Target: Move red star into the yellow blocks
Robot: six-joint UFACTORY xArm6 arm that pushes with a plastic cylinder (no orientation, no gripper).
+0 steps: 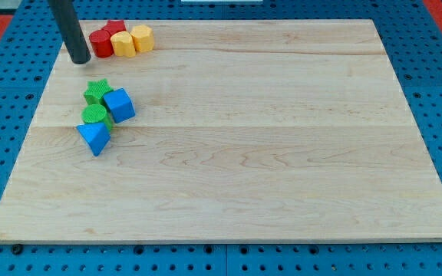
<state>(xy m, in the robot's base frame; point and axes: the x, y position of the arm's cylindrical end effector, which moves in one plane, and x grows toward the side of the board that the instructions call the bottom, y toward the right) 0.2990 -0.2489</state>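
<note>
The red star lies at the board's top left, touching a red round block in front of it and a yellow block at its right. A second yellow block touches the first on its right. My tip rests on the board just left of and slightly below the red round block, a small gap apart.
Below the tip a cluster holds a green star, a blue cube, a green round block and a blue triangle. The wooden board lies on a blue perforated table.
</note>
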